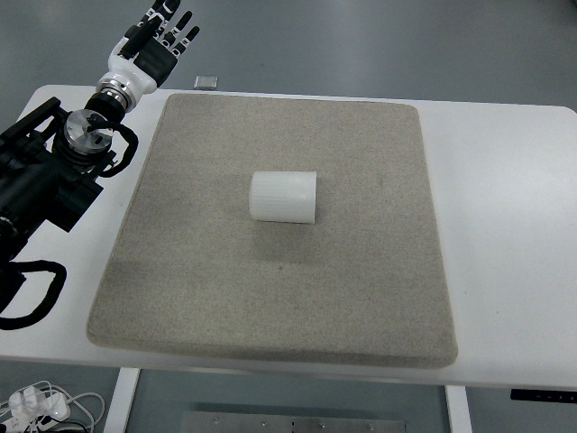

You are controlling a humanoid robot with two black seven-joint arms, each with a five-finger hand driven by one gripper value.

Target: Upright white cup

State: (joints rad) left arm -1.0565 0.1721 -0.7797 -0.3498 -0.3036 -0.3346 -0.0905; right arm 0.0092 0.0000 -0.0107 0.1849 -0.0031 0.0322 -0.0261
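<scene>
A white cup [283, 196] lies on its side near the middle of a grey felt mat [279, 298], its axis running left to right. My left hand [160, 41] is at the far left corner, beyond the mat's far left edge, well away from the cup. Its fingers are spread and hold nothing. My left arm [54, 171] reaches in from the left edge. My right arm is not in view.
The mat lies on a white table [505, 225]. A small dark square object [206, 82] sits at the table's far edge, just right of my left hand. White cables [36, 404] lie on the floor below the table's near left corner.
</scene>
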